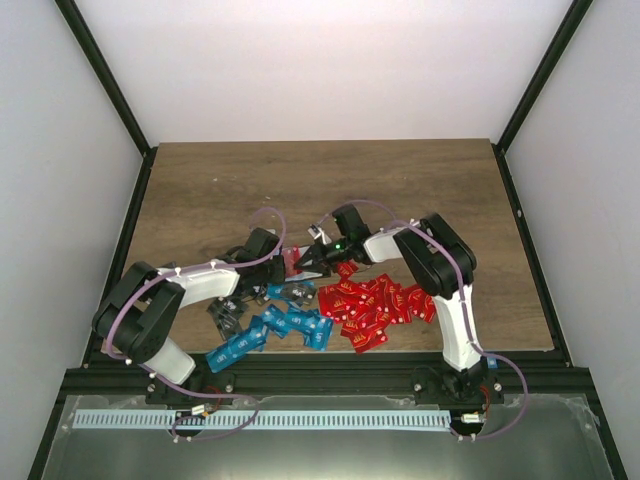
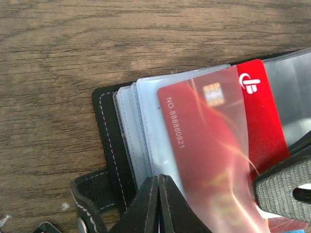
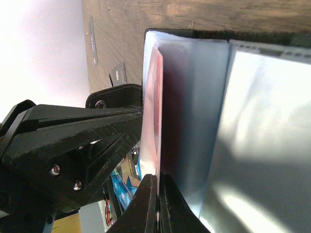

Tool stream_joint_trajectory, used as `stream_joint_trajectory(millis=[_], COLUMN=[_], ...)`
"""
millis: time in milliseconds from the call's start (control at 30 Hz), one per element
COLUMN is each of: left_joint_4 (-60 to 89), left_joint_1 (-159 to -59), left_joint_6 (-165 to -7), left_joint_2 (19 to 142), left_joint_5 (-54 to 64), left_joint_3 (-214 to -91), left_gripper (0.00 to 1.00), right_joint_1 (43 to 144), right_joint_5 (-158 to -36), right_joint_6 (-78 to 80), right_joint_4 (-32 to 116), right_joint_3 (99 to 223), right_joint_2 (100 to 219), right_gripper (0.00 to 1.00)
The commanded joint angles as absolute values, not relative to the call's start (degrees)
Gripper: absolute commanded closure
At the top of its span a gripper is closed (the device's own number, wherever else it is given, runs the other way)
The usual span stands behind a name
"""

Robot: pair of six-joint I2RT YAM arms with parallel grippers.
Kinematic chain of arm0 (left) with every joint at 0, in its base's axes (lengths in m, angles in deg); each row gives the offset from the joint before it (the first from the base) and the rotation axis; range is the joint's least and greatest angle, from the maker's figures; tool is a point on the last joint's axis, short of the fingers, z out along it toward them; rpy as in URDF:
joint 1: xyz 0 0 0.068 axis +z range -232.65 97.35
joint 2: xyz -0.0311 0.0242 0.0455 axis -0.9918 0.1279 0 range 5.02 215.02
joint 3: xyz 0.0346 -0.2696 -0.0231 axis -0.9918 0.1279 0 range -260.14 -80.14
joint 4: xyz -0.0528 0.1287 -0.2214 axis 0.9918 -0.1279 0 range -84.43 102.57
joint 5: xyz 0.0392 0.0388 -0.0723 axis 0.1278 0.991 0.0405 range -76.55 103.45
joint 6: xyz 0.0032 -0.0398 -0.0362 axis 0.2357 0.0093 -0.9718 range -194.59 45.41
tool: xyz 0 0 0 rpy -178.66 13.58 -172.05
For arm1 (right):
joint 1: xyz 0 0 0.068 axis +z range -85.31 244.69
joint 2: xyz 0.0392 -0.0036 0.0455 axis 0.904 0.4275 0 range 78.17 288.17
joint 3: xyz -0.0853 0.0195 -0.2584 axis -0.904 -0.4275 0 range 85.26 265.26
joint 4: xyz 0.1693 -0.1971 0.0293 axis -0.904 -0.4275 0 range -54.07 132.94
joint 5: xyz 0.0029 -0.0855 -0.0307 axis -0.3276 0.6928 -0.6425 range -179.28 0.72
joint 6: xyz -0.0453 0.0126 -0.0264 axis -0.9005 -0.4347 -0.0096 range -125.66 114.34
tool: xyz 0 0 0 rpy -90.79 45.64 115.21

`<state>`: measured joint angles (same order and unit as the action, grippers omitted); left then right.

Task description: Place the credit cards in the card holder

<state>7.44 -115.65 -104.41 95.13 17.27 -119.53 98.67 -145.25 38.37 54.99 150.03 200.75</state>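
The black card holder (image 2: 104,126) lies open on the wood, its clear sleeves (image 2: 146,121) fanned out. A red credit card (image 2: 209,145) sits partway inside one sleeve, its logo end sticking out. My left gripper (image 2: 159,178) is shut, pinching the lower edge of a sleeve. My right gripper (image 3: 158,177) is shut on the edge of the red card (image 3: 154,92); one of its fingers (image 2: 284,187) shows at the lower right of the left wrist view. From above, both grippers (image 1: 275,258) (image 1: 308,262) meet at the holder (image 1: 291,262).
Loose red cards (image 1: 375,305) are heaped in front of the right arm, blue cards (image 1: 270,335) lie near the front edge, and dark cards (image 1: 225,310) lie beside the left arm. The holder's snap strap (image 2: 87,208) lies at its lower left.
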Motion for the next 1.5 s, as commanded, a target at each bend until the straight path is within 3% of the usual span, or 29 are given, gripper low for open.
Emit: stream_joint_trajectory(millis=[0,333,500,633,700,1000,1467], left_joint_4=[5.9,6.4,5.6,3.9,3.1,3.8,6.5], left_joint_1=[-115.5,-115.5,-115.5,-115.5,-115.5,-115.5,-115.5], left_joint_6=[-104.4,-104.6,-105.0,-104.9,-105.3,-105.2,-104.4], left_joint_2=[95.3,93.8,90.5,88.4,88.1,92.3,95.5], left_joint_5=[16.3,15.5,15.9,17.7,18.9,19.3,16.1], left_joint_3=[-117.8,-117.2,-116.7,-116.7,-116.7,-116.8,-117.0], left_gripper=[0.96,0.95,0.76,0.72,0.73,0.95,0.96], right_joint_1=[100.0,100.6,100.6,100.6,100.7,100.6,101.7], right_joint_5=[-146.1,-146.8,-146.6,-146.3,-146.3,-146.3,-147.1], right_joint_6=[39.0,40.1,40.0,39.8,39.7,39.6,40.3], right_joint_4=[54.7,55.9,55.8,55.5,55.5,55.5,55.7], right_joint_3=[152.1,152.6,152.4,152.3,152.2,151.9,153.3], right_joint_2=[202.4,203.5,203.7,203.8,203.9,203.8,204.9], right_gripper=[0.99,0.99,0.99,0.99,0.99,0.99,0.99])
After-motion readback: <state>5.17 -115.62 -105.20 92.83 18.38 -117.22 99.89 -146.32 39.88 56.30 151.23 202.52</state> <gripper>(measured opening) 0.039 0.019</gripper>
